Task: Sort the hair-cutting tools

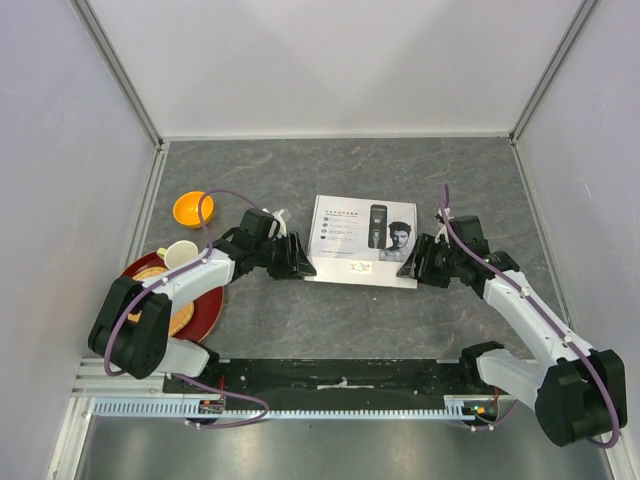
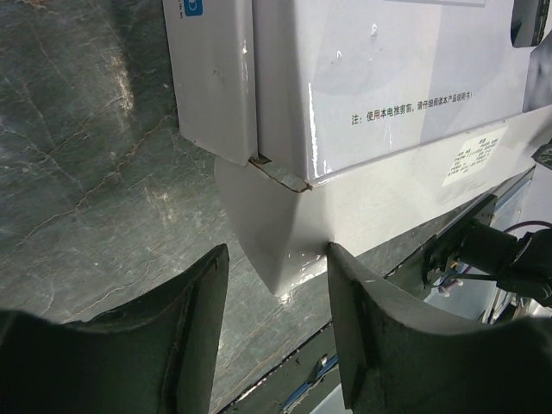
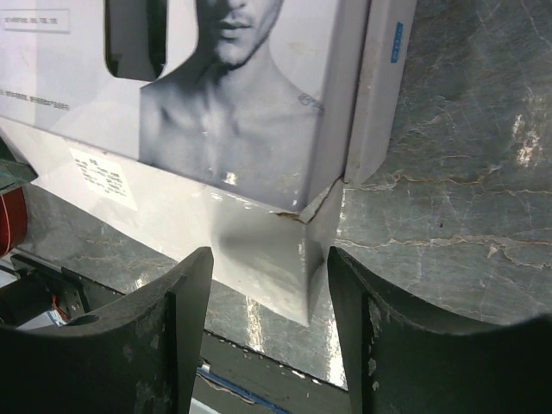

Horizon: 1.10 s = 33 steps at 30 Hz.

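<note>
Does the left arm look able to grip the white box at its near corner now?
Probably yes: the left gripper stands open around a corner of the white box, nothing in between.

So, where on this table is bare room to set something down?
Bare table lies behind the white box up to the back wall, and in front of it toward the arm bases. Crowded: the left side, with orange bowl, cup and red plate, and both near box corners, where the left gripper and right gripper stand.
</note>
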Available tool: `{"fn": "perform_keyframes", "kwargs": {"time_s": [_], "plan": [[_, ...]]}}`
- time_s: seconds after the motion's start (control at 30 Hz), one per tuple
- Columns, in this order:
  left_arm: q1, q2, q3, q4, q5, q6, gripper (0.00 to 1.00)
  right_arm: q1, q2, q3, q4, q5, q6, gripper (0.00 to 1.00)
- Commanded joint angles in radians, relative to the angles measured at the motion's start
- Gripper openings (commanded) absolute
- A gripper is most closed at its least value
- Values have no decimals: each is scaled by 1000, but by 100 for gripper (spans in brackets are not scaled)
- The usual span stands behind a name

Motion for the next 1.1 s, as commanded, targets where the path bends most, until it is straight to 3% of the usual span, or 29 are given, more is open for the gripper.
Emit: {"fn": "perform_keyframes", "kwargs": {"time_s": [0.0,0.23,0.67,1.07], "plan": [[-10,-5,35,-6,-3,33,57,36,-29,71,-37,83,2,64],[-13,-11,38,-9,-10,34,57,83,-28,89,-55,158,5,62],[-18,1,38,-18,-24,34,57,195,-11,138,-106,318,46,45],[-23,10,38,-24,-29,39,57,278,37,184,-167,470,58,49]]}}
